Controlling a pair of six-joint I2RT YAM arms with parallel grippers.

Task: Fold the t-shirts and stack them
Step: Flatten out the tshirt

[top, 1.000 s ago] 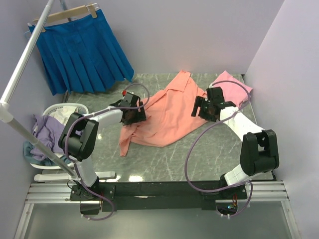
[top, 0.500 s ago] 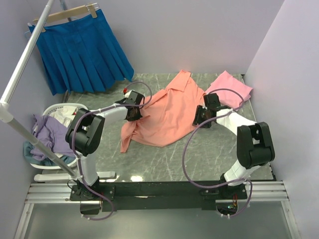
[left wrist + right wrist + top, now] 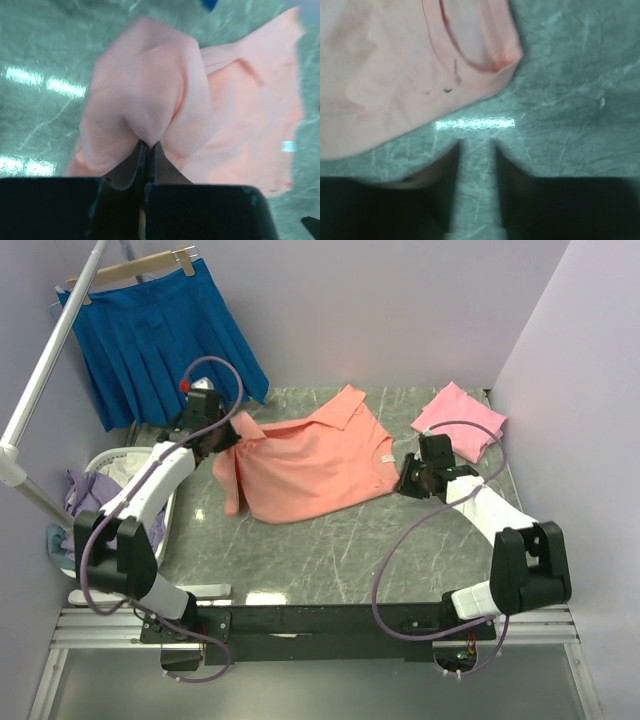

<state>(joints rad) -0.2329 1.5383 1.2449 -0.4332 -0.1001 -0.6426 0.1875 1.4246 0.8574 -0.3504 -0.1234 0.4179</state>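
1. Left gripper (image 3: 214,432) clamped a bunched edge of the salmon-orange t-shirt (image 3: 310,462), spread mid-frame.
2. Right gripper (image 3: 407,480) held its fingers apart beside the collar (image 3: 492,55).
3. The pink t-shirt (image 3: 460,420) lay upper right.

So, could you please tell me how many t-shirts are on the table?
2. The salmon-orange t-shirt lies spread mid-table; the pink t-shirt lies at the far right. The basket may hide more.
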